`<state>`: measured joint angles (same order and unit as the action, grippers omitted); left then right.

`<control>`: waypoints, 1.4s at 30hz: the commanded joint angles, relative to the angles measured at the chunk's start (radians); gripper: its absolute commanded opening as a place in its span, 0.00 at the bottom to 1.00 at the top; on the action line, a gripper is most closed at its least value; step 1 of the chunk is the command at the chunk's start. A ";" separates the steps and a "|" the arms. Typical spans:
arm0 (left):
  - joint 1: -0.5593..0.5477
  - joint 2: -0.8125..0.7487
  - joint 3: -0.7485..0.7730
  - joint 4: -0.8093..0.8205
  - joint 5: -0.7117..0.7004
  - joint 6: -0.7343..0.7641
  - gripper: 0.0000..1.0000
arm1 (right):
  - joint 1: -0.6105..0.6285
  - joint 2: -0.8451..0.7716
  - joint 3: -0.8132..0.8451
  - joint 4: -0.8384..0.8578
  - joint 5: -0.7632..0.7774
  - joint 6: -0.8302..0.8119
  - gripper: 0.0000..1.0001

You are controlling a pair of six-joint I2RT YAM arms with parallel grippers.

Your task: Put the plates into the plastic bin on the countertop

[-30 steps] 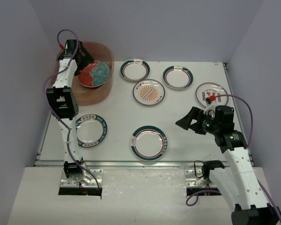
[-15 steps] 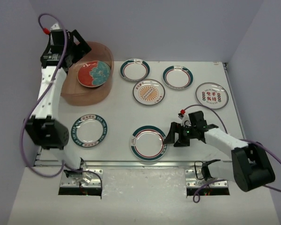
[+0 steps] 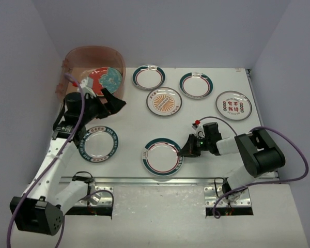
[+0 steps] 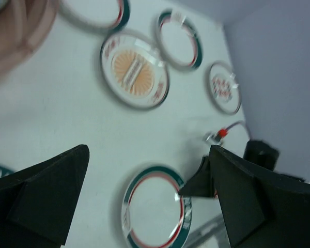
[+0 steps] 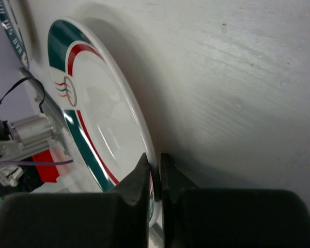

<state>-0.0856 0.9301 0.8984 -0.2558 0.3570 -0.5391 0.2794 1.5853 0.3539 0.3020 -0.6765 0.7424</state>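
Observation:
My right gripper (image 3: 184,151) (image 5: 156,166) lies low on the countertop (image 3: 212,134), shut on the right rim of a white plate with a green-and-red rim (image 3: 164,156) (image 5: 101,116) (image 4: 155,212). My left gripper (image 3: 112,100) (image 4: 149,152) hangs open and empty just right of the plastic bin (image 3: 77,59). Inside the bin leans a teal-and-red plate (image 3: 104,80). Other plates lie flat: two green-rimmed ones (image 3: 149,77) (image 3: 196,85), an orange sunburst one (image 3: 164,101) (image 4: 134,70), a red-character one (image 3: 233,105) and a blue-rimmed one (image 3: 99,143).
The metal front rail (image 3: 144,180) runs just below the gripped plate. Grey walls close in the left, back and right sides. The left arm's purple cable (image 3: 78,111) runs along the arm, left of the blue-rimmed plate.
The right gripper came down to the near plate and shut on its rim. The left arm pulled away from the bin and swung toward the table's middle. The bin stands as it did before.

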 commanded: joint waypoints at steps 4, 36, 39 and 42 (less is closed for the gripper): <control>-0.058 0.010 -0.247 0.061 0.289 0.027 1.00 | 0.006 -0.150 0.044 -0.047 0.031 0.002 0.00; -0.018 0.255 0.255 0.049 -0.088 -0.113 0.00 | -0.235 -0.373 0.177 -0.300 -0.060 -0.017 0.99; 0.058 0.328 0.407 -0.029 -0.307 -0.128 0.00 | -0.238 -0.396 0.165 -0.376 0.016 -0.059 0.99; 0.106 0.465 0.544 -0.090 -0.492 -0.129 0.00 | -0.240 -0.413 0.121 -0.344 0.018 -0.029 0.99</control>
<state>-0.0438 1.2558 1.2746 -0.2725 0.2055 -0.6365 0.0424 1.2075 0.5083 0.0025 -0.7267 0.7494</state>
